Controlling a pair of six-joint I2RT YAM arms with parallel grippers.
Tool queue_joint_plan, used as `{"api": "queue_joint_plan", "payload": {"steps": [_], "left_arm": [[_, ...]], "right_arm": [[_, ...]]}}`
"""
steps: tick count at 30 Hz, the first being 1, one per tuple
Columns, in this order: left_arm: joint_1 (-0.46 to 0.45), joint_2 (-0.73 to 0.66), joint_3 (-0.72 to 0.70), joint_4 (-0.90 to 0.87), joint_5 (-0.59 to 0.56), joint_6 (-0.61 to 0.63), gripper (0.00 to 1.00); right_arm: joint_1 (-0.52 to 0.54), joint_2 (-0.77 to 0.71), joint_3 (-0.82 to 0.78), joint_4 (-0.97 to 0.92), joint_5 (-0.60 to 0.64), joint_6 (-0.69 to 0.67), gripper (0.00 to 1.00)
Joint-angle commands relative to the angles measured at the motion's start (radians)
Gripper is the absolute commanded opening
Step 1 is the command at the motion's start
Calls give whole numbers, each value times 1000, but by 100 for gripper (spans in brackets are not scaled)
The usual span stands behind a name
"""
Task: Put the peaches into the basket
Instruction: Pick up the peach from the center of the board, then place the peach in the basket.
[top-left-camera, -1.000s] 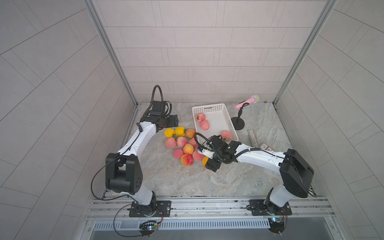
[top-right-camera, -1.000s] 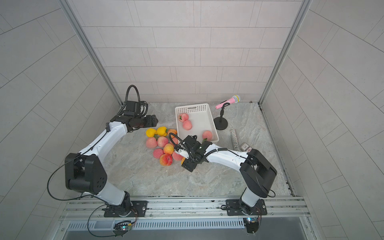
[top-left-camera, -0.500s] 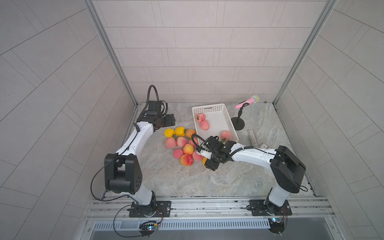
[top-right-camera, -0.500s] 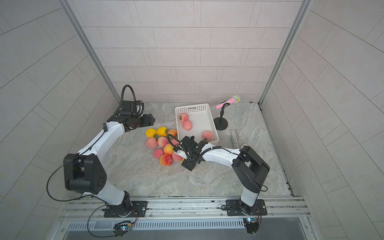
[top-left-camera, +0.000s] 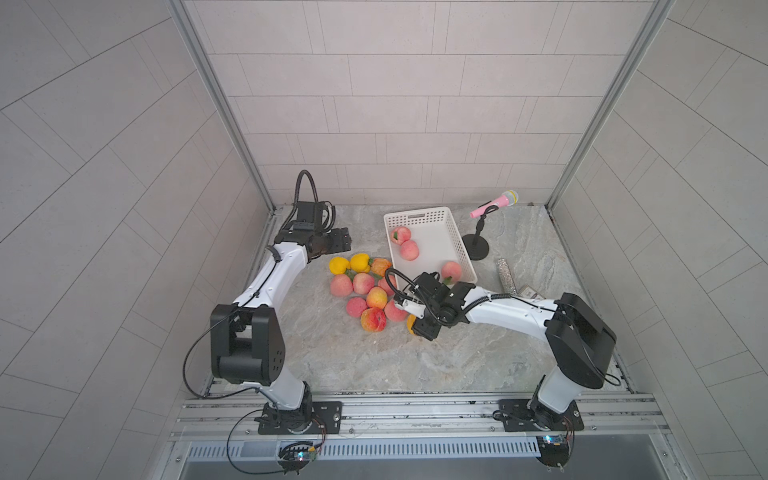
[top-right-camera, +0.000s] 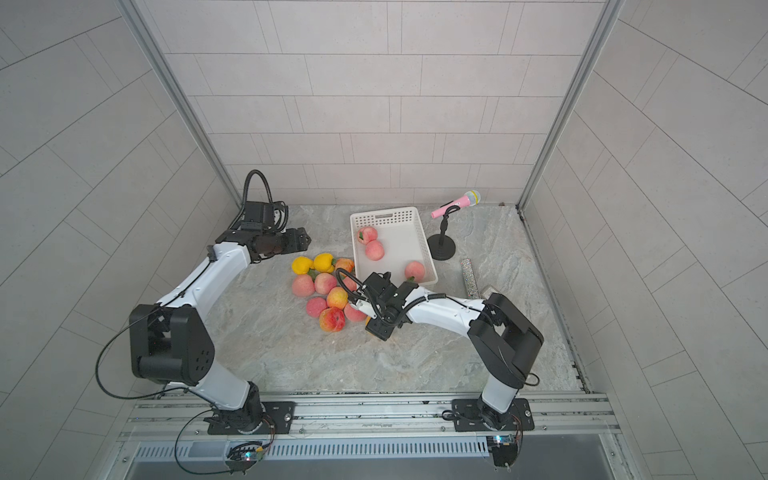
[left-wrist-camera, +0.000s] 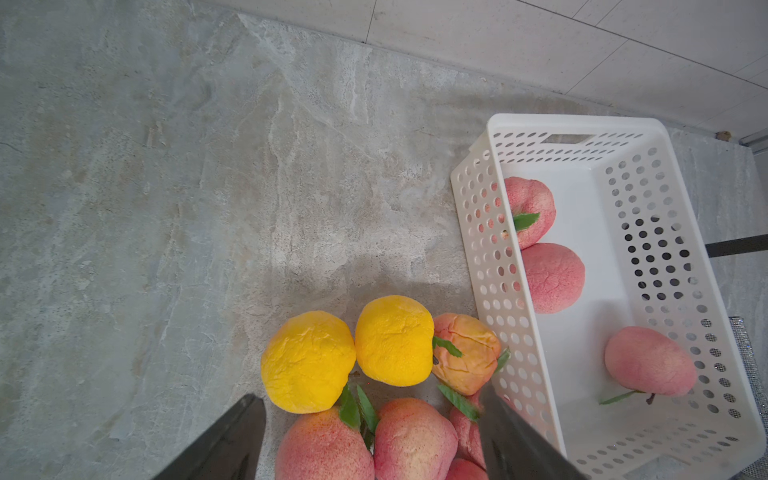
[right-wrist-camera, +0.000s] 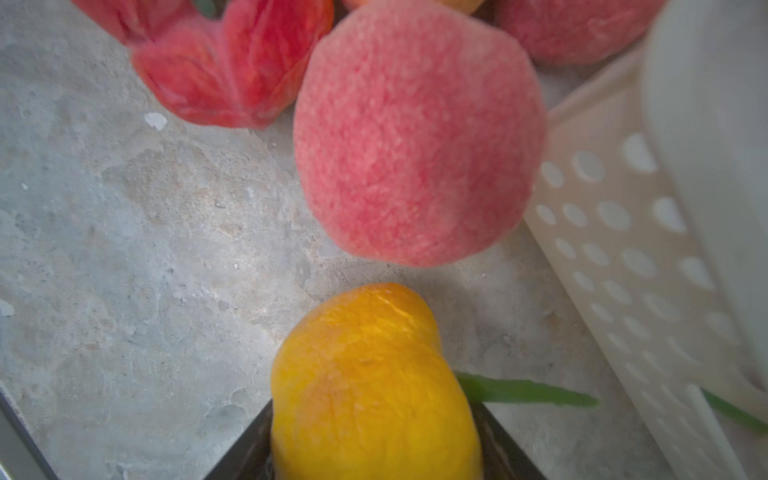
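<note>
Right claw (right-wrist-camera: 374, 451) grips an orange peach (right-wrist-camera: 365, 374), mostly hidden from above.

**Table** (top-left-camera: 374, 365): grey, marbled stone-look top, with pale tiled walls on three sides.

Resting on it:
- **Basket** (top-left-camera: 432, 216): white and perforated, at 12 o'clock of centre.
- **Loose peaches** (top-left-camera: 377, 297): a touching cluster at the basket's 8 o'clock. The yellow peaches (top-left-camera: 339, 265) sit at the cluster's 11 o'clock.
- **Orange peach** (right-wrist-camera: 370, 382): at the cluster's 4 o'clock edge. Whether it touches the surface cannot be told.
- **Microphone stand** (top-left-camera: 476, 249): round black base, just beside the basket at its 3 o'clock.
- **Glitter strip** (top-left-camera: 508, 276): silver, at the stand's 4 o'clock.
- **Small grey object** (top-left-camera: 530, 292): beside the strip, too small to identify.
</note>
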Motion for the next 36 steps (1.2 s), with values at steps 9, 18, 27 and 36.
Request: {"api": "queue_joint_plan", "payload": {"steps": [9,18,27,36], "left_arm": [[1,7,13,0,6,1,86],[1,18,15,1,14,0,86],[1,27,17,-1,39,-2,86],[-1,37,22,3,61,-10,86]], "right_arm": [[4,-169,8,-55,5,-7,60],[-39,-282,18,-12,63,37,60],[-149,-259,29,76,141,114,61],[-241,-133,75,172,174,217,60]]}}
